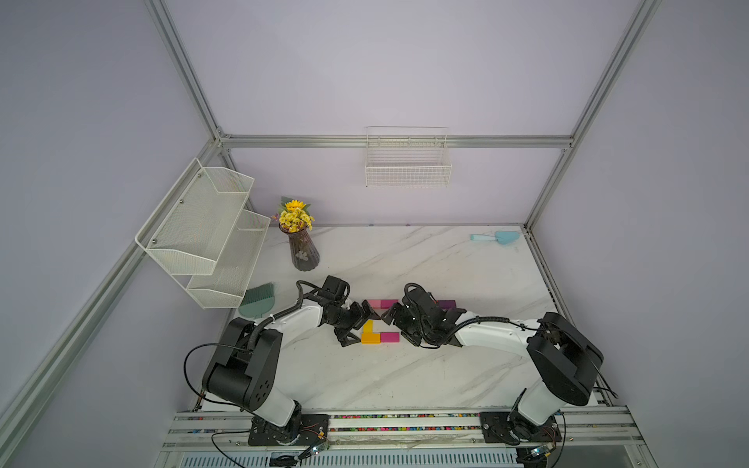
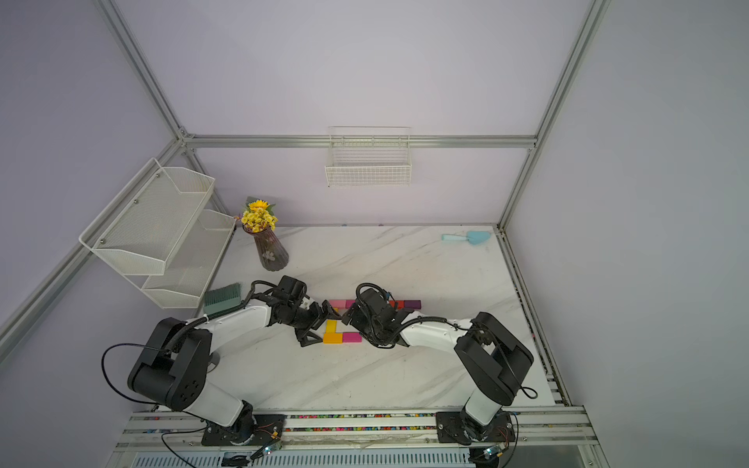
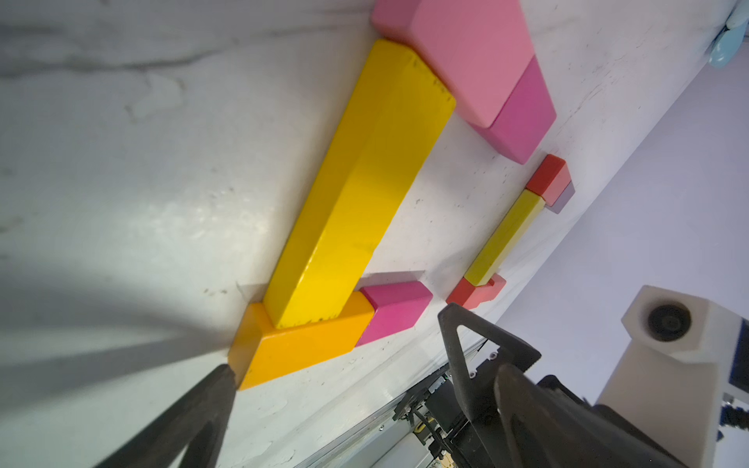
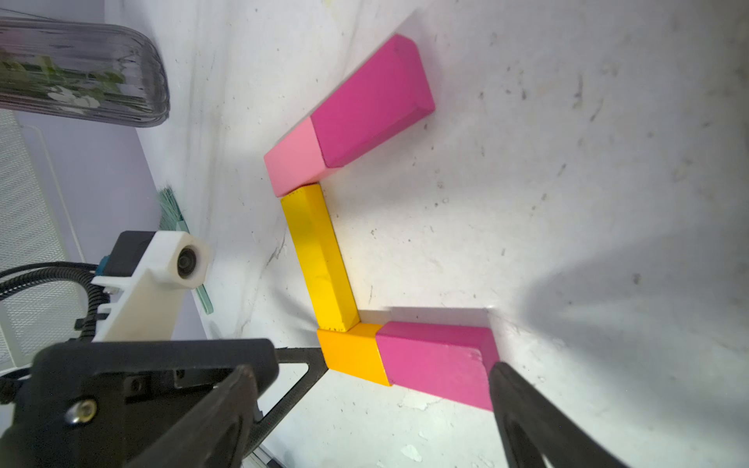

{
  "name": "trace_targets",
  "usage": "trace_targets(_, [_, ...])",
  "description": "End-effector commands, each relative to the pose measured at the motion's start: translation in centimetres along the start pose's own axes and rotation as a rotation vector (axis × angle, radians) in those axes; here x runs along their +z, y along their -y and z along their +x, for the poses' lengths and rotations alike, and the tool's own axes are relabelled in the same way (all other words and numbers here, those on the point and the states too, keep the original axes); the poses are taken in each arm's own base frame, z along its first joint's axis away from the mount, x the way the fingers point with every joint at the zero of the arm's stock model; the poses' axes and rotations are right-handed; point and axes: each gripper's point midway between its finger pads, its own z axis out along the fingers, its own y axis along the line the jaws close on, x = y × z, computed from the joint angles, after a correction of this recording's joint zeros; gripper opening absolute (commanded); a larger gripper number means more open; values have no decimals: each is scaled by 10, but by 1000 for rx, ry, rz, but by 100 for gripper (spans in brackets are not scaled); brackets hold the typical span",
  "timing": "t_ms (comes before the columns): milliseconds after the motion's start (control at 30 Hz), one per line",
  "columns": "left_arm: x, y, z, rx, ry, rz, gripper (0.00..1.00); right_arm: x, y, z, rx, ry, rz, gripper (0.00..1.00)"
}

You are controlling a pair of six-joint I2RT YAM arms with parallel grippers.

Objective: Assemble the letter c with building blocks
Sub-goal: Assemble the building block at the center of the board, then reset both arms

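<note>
Left wrist view shows the C joined around the long yellow block [image 3: 356, 182]; only gentle squaring nudges seem wise now. The left gripper [image 1: 360, 326] stands spread and empty, one fingertip [image 3: 215, 391] at the orange block [image 3: 308, 344] butting that yellow block. Past it, the right gripper [image 1: 394, 327] gapes empty, fingertip [image 4: 514, 392] against the lower magenta block [image 4: 437, 364].

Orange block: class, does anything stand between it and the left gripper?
Nothing visible does. The open left gripper sits right beside the orange block, one fingertip at its corner.
</note>
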Motion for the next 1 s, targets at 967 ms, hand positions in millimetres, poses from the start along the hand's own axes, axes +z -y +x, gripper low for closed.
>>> trace_targets(967, [-63, 11, -22, 110, 70, 58, 100, -1, -20, -27, 2, 29, -19, 92])
